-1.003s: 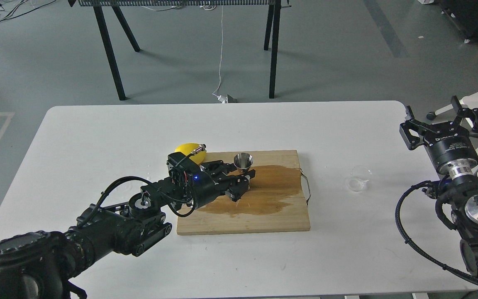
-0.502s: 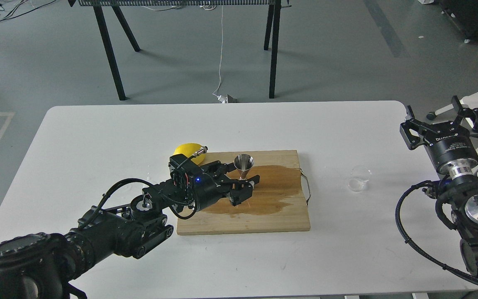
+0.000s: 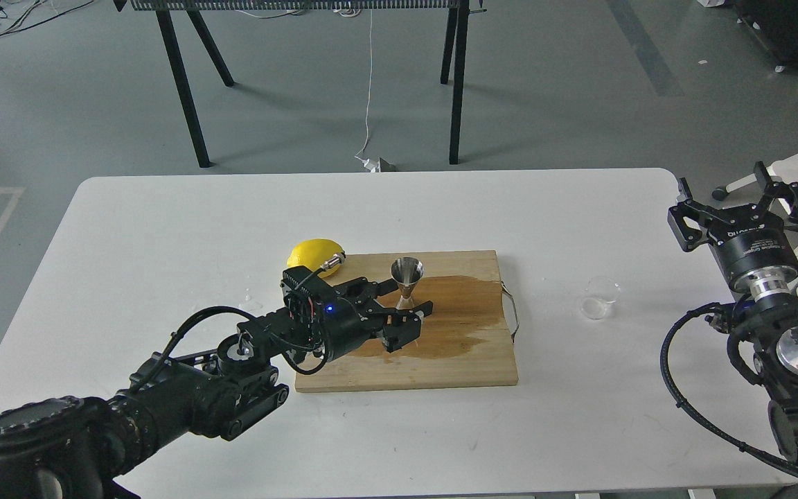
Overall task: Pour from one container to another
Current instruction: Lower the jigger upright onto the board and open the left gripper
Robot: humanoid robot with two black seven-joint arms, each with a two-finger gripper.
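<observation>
- The white rounded tabletop fills most of the head view and carries everything named below.
- The rectangular light wooden cutting board lies near the middle of the tabletop; a thin metal handle sticks out at its 3 o'clock edge.
- A dark wet stain spreads over the middle of the board, from the foot of the jigger toward the 3 o'clock side.
- The left claw reaches over the 9 o'clock part of the board; its two black fingers stand apart, released, one on each side of the jigger's lower cone, and whether they touch it I cannot tell.
- The right claw is raised at the 3 o'clock edge of the tabletop, its fingers spread wide and holding nothing.
- The yellow oval lemon rests on the board's 10 o'clock corner.
- The shiny steel hourglass-shaped jigger stands upright on the board, at 3 o'clock from the lemon.
- The small low transparent cup stands on the bare tabletop at 3 o'clock from the board, well apart from the jigger and between the board and the right arm.
</observation>
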